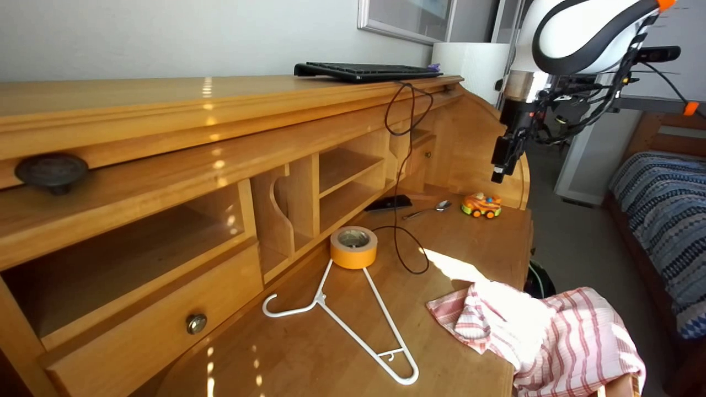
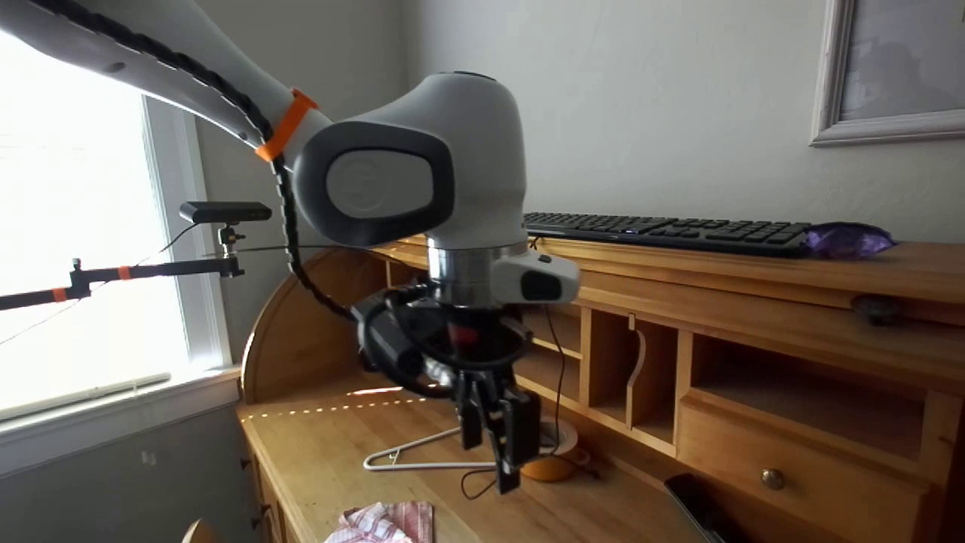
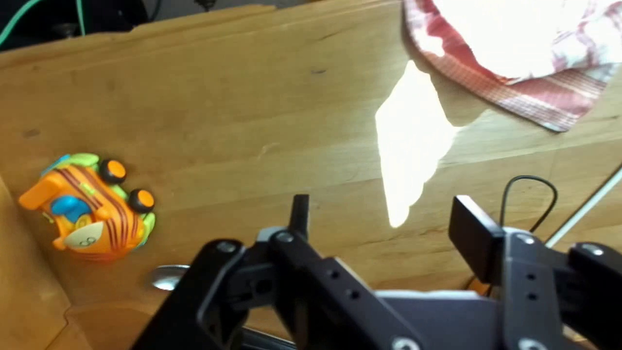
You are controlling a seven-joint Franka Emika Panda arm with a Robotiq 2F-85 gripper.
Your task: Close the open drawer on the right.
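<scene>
The drawer [image 2: 799, 467] is a honey-coloured wooden front with a small round knob. It sits under a cubbyhole on the right in an exterior view and at the far end of the cubbyholes in an exterior view [image 1: 422, 157]. Its front seems to stand slightly proud of the frame. How far it is pulled out I cannot tell, and its sides do not show clearly. My gripper [image 1: 498, 171] hangs high above the desktop, in front of the cubbyholes and apart from the drawer. The wrist view shows the gripper [image 3: 384, 209] open, with nothing between its fingers. The drawer is not identifiable there.
A toy car [image 1: 481, 205], a spoon [image 1: 430, 209] and a dark phone-like object [image 1: 389, 203] lie near the far end. Orange tape [image 1: 354, 248], a white hanger [image 1: 353, 331], a cable [image 1: 398, 242] and a towel [image 1: 529, 325] lie nearer. A keyboard [image 2: 671, 230] rests on top.
</scene>
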